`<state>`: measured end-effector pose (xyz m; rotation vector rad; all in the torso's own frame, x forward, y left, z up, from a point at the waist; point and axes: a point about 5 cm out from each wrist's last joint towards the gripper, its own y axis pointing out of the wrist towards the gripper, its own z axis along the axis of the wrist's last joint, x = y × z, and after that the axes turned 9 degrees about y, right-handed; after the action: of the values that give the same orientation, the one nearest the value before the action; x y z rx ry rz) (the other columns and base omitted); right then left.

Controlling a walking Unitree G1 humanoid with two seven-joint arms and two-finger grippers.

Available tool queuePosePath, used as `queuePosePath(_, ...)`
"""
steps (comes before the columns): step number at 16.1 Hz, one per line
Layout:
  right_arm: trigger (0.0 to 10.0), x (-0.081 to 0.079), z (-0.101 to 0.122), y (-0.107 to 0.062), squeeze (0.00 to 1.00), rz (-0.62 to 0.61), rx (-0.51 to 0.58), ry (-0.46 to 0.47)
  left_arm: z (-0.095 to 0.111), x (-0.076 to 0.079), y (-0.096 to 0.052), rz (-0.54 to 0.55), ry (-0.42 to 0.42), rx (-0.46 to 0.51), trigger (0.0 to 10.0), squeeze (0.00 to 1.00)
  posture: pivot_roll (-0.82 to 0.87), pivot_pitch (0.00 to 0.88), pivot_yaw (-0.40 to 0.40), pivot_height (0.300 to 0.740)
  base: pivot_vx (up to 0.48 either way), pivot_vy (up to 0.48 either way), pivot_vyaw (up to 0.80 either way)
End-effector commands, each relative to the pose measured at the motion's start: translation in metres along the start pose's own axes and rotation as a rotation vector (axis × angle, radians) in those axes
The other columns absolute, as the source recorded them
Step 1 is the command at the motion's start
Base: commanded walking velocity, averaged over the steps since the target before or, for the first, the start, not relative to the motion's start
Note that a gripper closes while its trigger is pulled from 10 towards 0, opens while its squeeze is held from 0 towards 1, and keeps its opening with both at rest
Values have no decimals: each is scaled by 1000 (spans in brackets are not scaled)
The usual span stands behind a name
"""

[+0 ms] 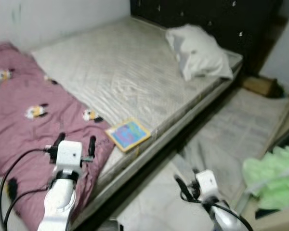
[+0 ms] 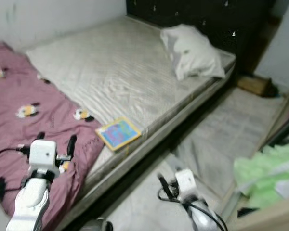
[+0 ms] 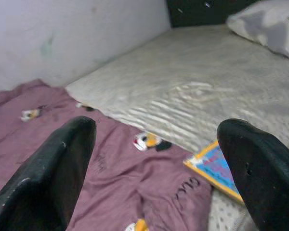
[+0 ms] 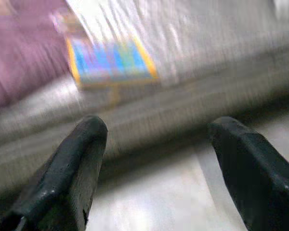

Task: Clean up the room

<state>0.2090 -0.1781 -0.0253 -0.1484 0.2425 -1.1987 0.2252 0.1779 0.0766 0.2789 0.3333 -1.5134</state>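
A yellow-framed blue picture book (image 1: 128, 134) lies near the front edge of the bare mattress (image 1: 125, 72), beside a crumpled pink blanket (image 1: 24, 120) with small cartoon prints. My left gripper (image 1: 76, 143) hovers open over the blanket, just left of the book (image 3: 216, 168). My right gripper (image 1: 184, 183) is lower, over the floor beside the bed, open, facing the bed's side and the book (image 4: 111, 62). A white pillow (image 1: 197, 50) lies at the head of the mattress.
A dark headboard (image 1: 207, 19) stands behind the pillow. Pale tile covers the floor beside the bed. Green cloth (image 1: 272, 175) is piled on a surface at the right. A brown box (image 1: 260, 85) sits in the far corner.
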Motion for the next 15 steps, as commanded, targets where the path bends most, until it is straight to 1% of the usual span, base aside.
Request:
queuePosePath(1,10000,2,38,15,0,22,186,-30,1,4,0,-11,-17,-5,10000,0,-25,24,2,740,0,0,794)
queuePosePath(3,10000,-5,77,35,0,31,288,4,2,3,3,7,-8,6,10000,0,-23,19,2,740,0,0,791)
queuePosePath(4,10000,-13,104,38,0,37,350,11,1,3,5,16,-13,6,10000,0,-23,18,4,740,0,0,788)
queuePosePath(5,10000,-22,126,37,0,41,398,31,1,3,5,21,-20,4,10000,0,-23,15,5,740,0,0,788)
queuePosePath(6,10000,-28,138,35,0,49,421,31,1,5,7,18,-25,1,10000,0,-23,12,7,740,0,0,788)
queuePosePath(7,10000,-32,136,32,0,60,421,35,2,8,8,13,-33,5,10000,0,-23,10,8,740,0,0,788)
queuePosePath(9,10000,-34,129,28,0,63,406,34,4,9,10,12,-38,8,10000,0,-23,6,8,740,0,0,788)
queuePosePath(10,10000,-32,124,22,0,60,367,27,4,10,11,15,-41,8,10000,0,-25,4,8,740,0,0,788)
queuePosePath(11,10000,-32,123,20,0,61,351,17,4,10,11,16,-42,8,10000,0,-25,3,7,740,0,0,788)
queuePosePath(13,10000,-31,118,14,0,37,278,26,4,11,12,18,-46,10,10000,0,-27,4,6,740,0,0,609)
queuePosePath(15,10000,-31,118,13,0,31,263,30,5,12,12,21,-48,15,10000,0,-26,6,5,740,0,0,453)
